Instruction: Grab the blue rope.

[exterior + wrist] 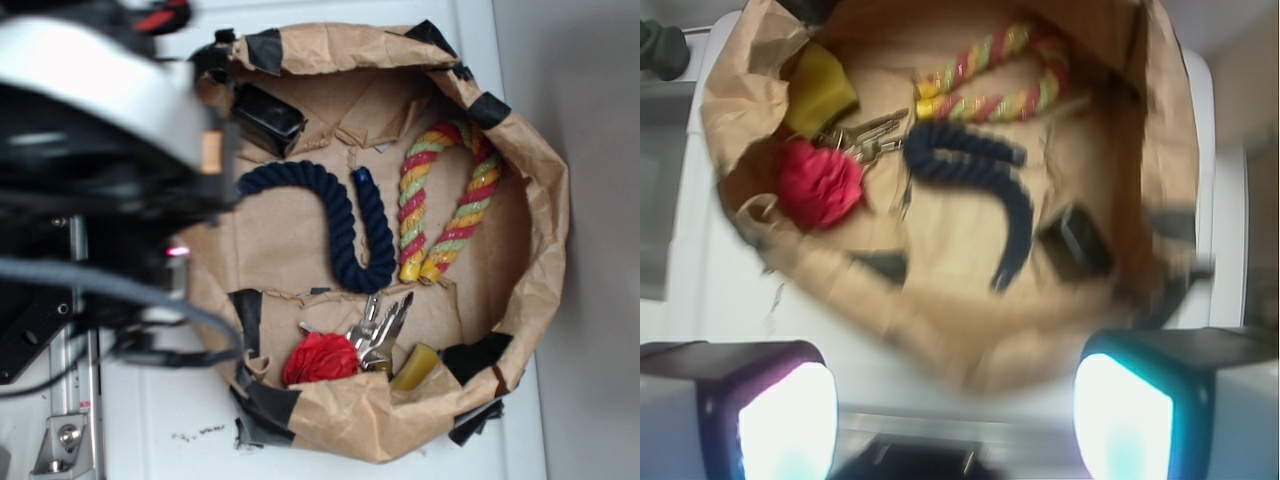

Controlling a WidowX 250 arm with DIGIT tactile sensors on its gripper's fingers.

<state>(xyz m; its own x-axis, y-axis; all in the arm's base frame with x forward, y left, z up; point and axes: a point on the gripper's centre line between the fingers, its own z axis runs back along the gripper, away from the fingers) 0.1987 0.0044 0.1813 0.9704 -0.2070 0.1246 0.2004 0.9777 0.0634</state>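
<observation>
Wrist view shows the task barely begun: the gripper (958, 395) hovers high at the bottom of the frame, its fingers (785, 420) spread wide with nothing between them, well apart from the blue rope (990, 175). Reaching down and closing on it is all left. The rope lies curved in the middle of the paper bag (530, 190), beside a red-yellow-green rope (440, 200), keys (378, 325), a red pom-pom (320, 360), a yellow piece (415, 368) and a black box (268, 118).

Matt twisted blue rope (345, 225) lies in crumpled brown paper bag (530, 150).
</observation>
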